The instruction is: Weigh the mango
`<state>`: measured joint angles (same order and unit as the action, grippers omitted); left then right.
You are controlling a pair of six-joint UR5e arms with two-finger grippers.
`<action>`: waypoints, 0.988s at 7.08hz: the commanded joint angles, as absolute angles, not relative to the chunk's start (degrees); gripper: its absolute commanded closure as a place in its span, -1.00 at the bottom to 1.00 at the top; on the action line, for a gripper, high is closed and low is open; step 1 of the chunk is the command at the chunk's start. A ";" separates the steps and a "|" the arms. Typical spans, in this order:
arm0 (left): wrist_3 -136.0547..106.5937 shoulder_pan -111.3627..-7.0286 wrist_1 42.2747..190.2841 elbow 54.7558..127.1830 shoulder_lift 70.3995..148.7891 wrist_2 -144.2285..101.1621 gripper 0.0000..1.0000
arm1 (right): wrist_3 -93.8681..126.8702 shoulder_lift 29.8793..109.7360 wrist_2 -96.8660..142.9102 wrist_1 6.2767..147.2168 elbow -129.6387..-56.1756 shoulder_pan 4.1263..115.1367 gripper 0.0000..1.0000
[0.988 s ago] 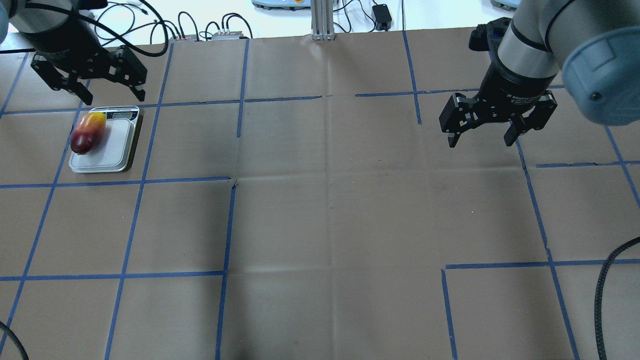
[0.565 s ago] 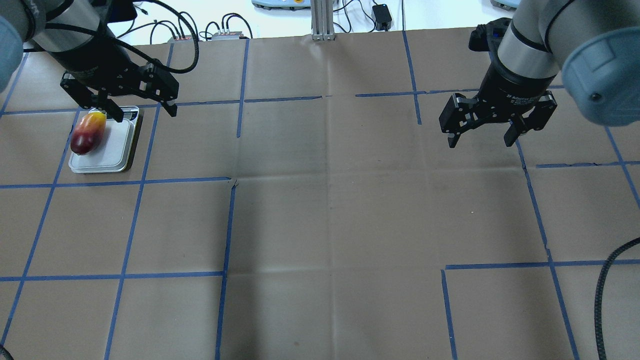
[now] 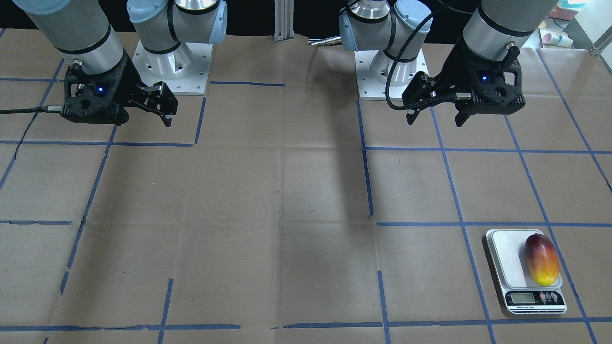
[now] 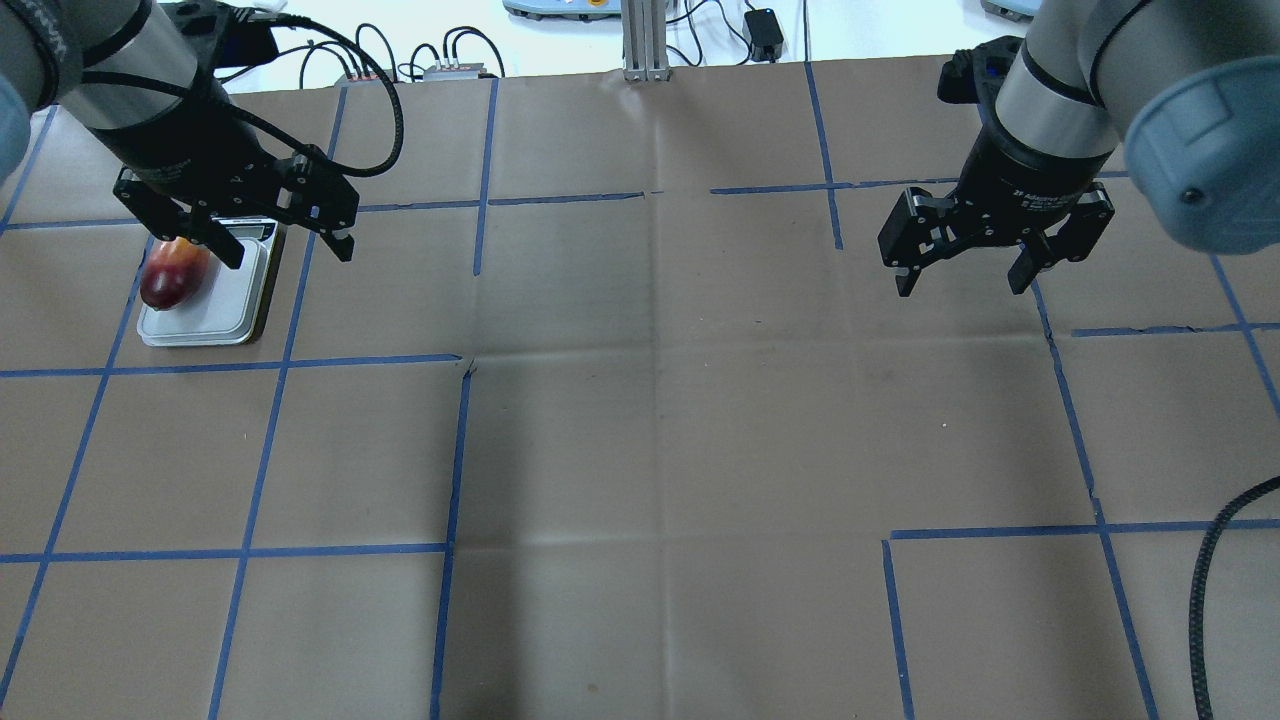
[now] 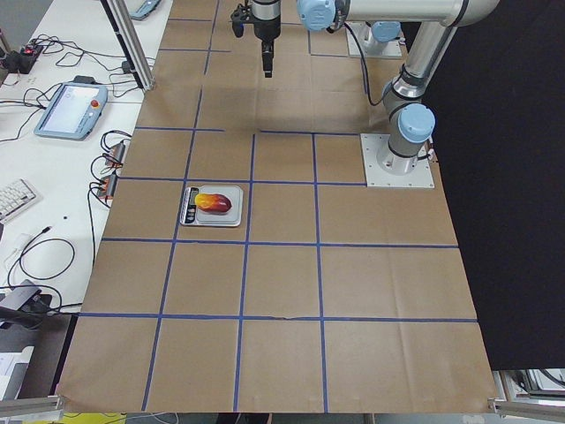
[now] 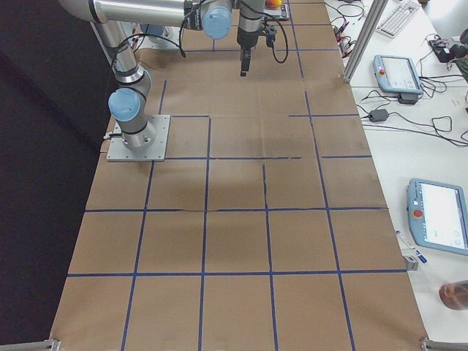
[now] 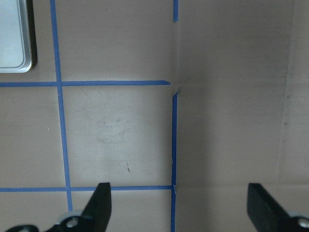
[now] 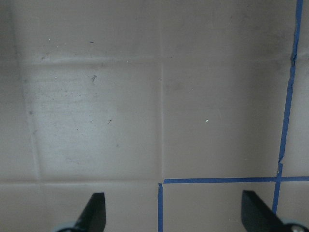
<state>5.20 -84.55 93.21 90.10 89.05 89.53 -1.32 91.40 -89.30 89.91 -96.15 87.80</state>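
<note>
The mango point(image 3: 541, 259), dark red fading to yellow, lies on the white scale point(image 3: 502, 253) along one side of its platform, beside the display. In the overhead view the mango point(image 4: 168, 282) is at the far left and its yellow end is hidden behind my left gripper point(image 4: 290, 255). That gripper is open and empty, raised over bare paper to the right of the scale and nearer me. It also shows in the front view point(image 3: 435, 122). The left wrist view shows only a corner of the scale point(image 7: 12, 38). My right gripper point(image 4: 960, 288) is open and empty, raised over bare paper at the far right.
Brown paper with blue tape lines covers the table. Cables and small boxes point(image 4: 440, 70) and an aluminium post point(image 4: 645, 40) stand at the far edge. A black cable point(image 4: 1220, 560) hangs at the near right. The two arm bases point(image 3: 167, 62) stand on the robot's side.
My left gripper has moved to the right and nearer, and in the overhead view now hides the scale's display end and the mango's yellow tip. The right arm has not moved.
</note>
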 commanded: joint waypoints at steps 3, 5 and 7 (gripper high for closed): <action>4.92 -84.73 91.50 91.67 89.91 94.31 -0.97 | -1.32 91.41 -89.30 89.91 -96.15 87.80 -1.00; 5.80 -85.25 91.05 91.93 89.65 94.22 -0.97 | -1.32 91.41 -89.30 89.91 -96.15 87.80 -1.00; 5.80 -87.53 91.06 91.93 89.12 94.66 -0.97 | -1.32 91.41 -89.30 89.91 -96.15 87.80 -1.00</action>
<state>5.78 -86.35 91.13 91.91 89.44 94.42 -1.32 91.41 -89.30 89.91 -96.15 87.80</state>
